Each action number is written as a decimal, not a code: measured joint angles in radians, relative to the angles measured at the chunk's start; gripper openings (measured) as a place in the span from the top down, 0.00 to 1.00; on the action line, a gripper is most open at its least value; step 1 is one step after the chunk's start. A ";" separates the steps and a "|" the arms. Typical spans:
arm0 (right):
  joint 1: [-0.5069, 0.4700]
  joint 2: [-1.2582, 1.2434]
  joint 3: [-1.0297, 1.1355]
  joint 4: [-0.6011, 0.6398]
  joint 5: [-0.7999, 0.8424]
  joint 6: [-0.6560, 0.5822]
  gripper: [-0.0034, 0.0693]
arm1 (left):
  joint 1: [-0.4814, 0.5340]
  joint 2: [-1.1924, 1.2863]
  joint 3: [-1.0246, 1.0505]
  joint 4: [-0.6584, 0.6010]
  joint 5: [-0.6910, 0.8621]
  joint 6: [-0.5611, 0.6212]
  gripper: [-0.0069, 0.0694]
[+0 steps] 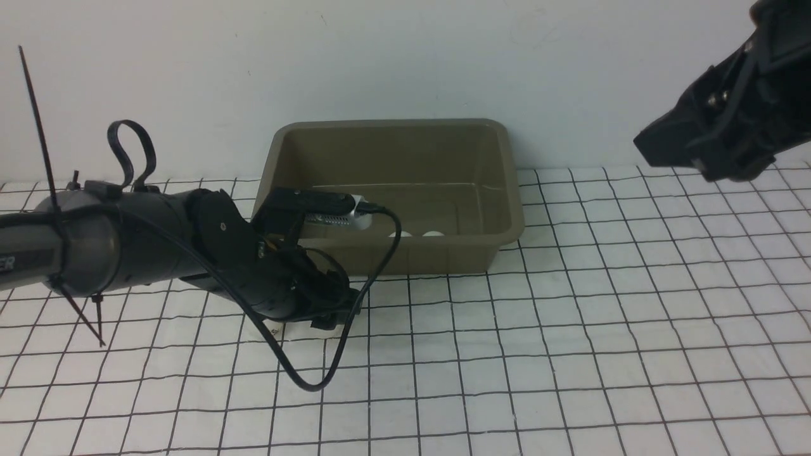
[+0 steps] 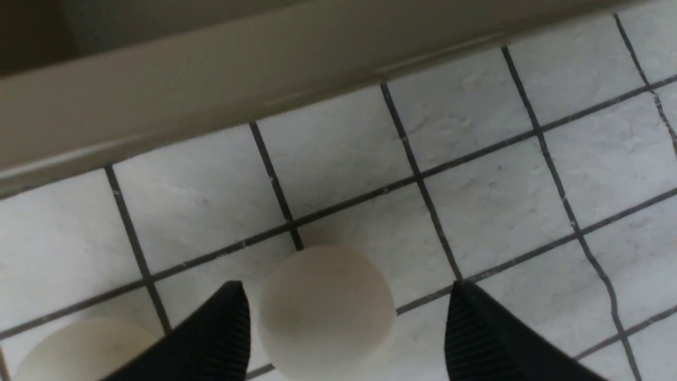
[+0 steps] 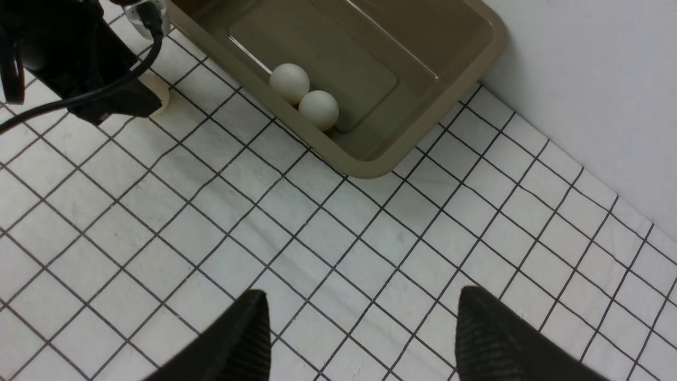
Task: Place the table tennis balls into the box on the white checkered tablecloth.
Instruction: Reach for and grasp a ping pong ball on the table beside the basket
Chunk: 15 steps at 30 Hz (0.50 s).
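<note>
Step in hand: pickup of a loose ball. The left arm point(image 1: 127, 247) is low over the tablecloth point(image 1: 570, 354). The left gripper point(image 2: 346, 288) has its jaws part open astride a loose ball point(image 2: 328, 312), not clamped: one finger is nearly on it, w/ a clear gap at the other. That ball lies on the cloth just in front of the box point(image 1: 393, 256), by its near-left corner. A second loose ball point(image 2: 79, 349) sits just beside it. The box stands mid far edge of the cloth. Inside, along its near wall, are a boxed ball point(image 3: 289, 83) and another boxed ball point(image 3: 318, 109), touching. The right gripper point(image 3: 360, 296) hangs high over the cloth's right side, jaws part open, empty. Next, prob.: close on the ball, lift above the rim, carry over the box, release. Writing: only "ER" on the left arm; no brand legible.
</note>
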State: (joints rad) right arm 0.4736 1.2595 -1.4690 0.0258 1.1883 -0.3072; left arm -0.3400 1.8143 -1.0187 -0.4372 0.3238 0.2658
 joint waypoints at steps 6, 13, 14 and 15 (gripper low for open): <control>0.000 -0.003 0.000 0.000 0.001 0.000 0.36 | 0.000 0.038 0.000 0.000 -0.013 0.000 0.33; 0.000 -0.009 0.000 0.000 0.001 0.000 0.36 | 0.000 0.037 -0.001 0.016 -0.006 0.007 0.48; 0.000 -0.009 0.000 0.000 0.001 0.000 0.36 | -0.002 0.032 -0.001 0.019 0.015 0.025 0.48; 0.000 -0.009 0.000 0.000 0.001 0.000 0.36 | -0.005 0.023 -0.001 0.022 0.038 0.043 0.48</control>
State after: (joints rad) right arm 0.4736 1.2505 -1.4690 0.0258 1.1890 -0.3072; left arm -0.3453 1.8369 -1.0195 -0.4150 0.3615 0.3091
